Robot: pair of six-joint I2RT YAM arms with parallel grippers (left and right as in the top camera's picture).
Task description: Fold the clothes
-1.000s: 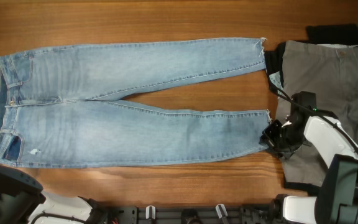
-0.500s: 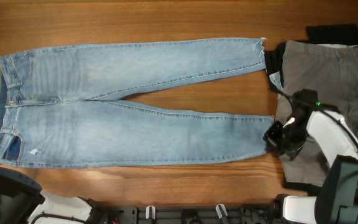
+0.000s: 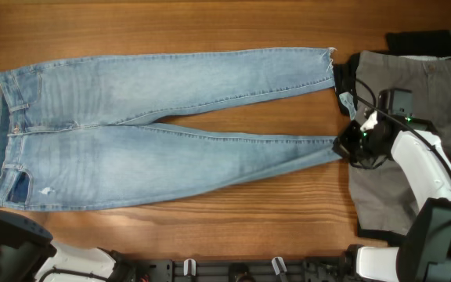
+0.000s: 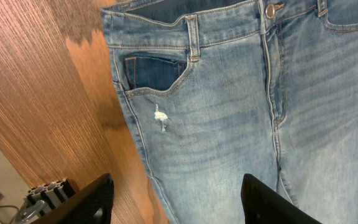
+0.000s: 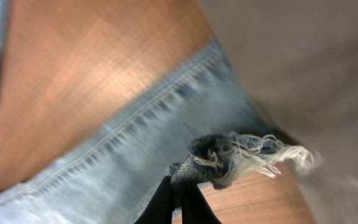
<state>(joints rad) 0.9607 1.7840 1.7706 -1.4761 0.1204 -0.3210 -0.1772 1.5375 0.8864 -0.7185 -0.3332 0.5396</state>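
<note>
Light-blue faded jeans [image 3: 155, 149] lie spread long across the wooden table, waistband at the left, frayed hems at the right. My right gripper [image 3: 349, 146] is shut on the frayed hem of the near leg [image 5: 229, 155] and holds it lifted off the table, so that leg tapers to a narrow point. My left gripper [image 4: 176, 202] is open and empty, hovering above the front pocket [image 4: 154, 71] near the waistband; it is out of the overhead view.
A grey garment [image 3: 413, 117] lies at the table's right side, under the right arm, with a black cloth [image 3: 420, 41] at the far right corner. Bare wood [image 3: 210, 227] runs along the front edge.
The right gripper has lifted the near leg's hem and carried it up toward the far leg, narrowing the leg's end. The left arm has not visibly moved.
</note>
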